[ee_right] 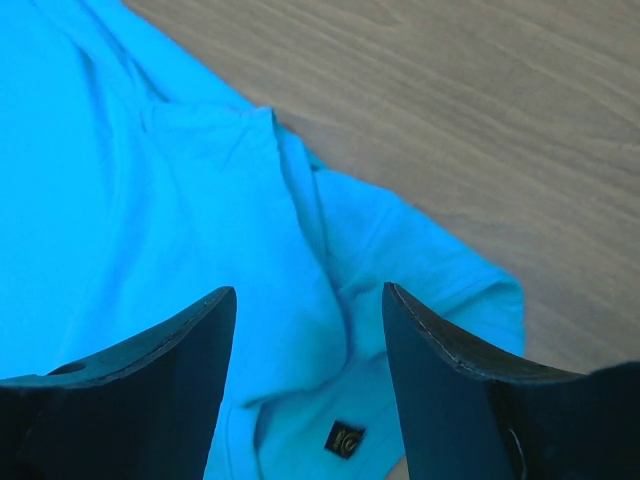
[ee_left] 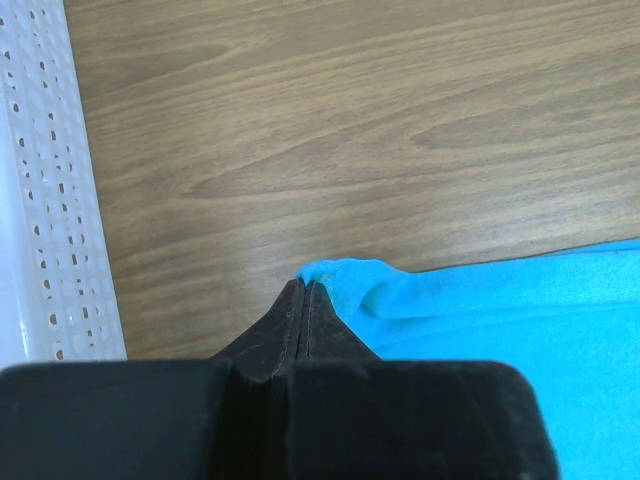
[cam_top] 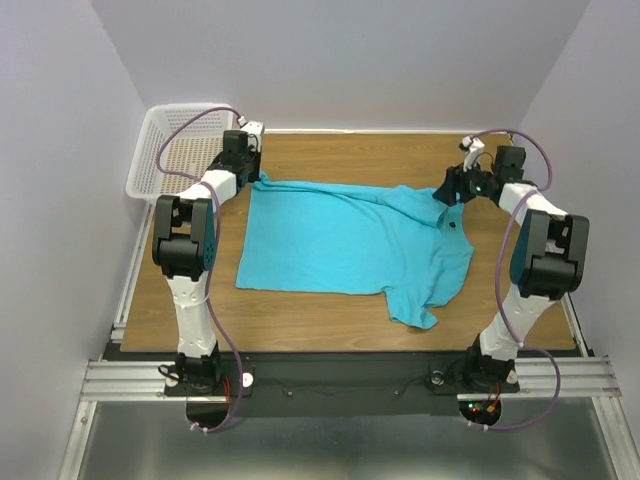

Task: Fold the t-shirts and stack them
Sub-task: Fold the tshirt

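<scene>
- 1 turquoise t-shirt (cam_top: 350,245) lies spread across the middle of the wooden worktop (cam_top: 330,155), mostly flat on its left half and rumpled on its right.
- A sleeve (cam_top: 415,308) juts toward the near edge at the right, and a small dark label (ee_right: 345,438) shows near the neckline.
- The left tool (ee_left: 303,290) is closed tight, its 2 fingers pressed together on the shirt's far left corner, where the cloth bunches at the tips.
- The right tool (ee_right: 310,295) stands open over the bunched far right part of the shirt, by the neckline. Cloth shows below the gap between its 2 fingers, and nothing is gripped.
- A white mesh basket (cam_top: 165,150) sits at the far left corner of the worktop, just beside the left tool and apart from the shirt.
</scene>
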Motion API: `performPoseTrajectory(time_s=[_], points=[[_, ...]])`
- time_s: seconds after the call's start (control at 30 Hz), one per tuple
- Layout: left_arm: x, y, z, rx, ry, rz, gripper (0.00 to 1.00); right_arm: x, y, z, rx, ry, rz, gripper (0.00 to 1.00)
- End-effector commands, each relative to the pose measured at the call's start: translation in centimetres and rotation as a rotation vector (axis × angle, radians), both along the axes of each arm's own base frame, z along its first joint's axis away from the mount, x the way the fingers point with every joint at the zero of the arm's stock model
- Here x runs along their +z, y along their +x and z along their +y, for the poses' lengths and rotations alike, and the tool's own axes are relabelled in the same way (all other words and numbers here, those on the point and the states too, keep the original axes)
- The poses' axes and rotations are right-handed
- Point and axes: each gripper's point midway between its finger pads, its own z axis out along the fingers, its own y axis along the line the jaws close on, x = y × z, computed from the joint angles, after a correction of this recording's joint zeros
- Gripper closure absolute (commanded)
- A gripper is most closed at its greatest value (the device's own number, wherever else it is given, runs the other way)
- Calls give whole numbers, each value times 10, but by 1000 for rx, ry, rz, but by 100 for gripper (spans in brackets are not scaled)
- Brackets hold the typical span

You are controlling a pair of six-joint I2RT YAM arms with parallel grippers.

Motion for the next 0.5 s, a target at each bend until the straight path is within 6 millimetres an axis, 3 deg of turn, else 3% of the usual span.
performPoseTrajectory(time_s=[0.0,0.23,0.47], points=[[52,14,-1,-3,-1,-131,100,12,27,9,-30,14,24,34],[66,14,-1,-9,-5,-173,100,-19,25,38,43,-9,143,34],[70,17,-3,-14,-10,-187,100,-31,35,36,24,-39,165,34]])
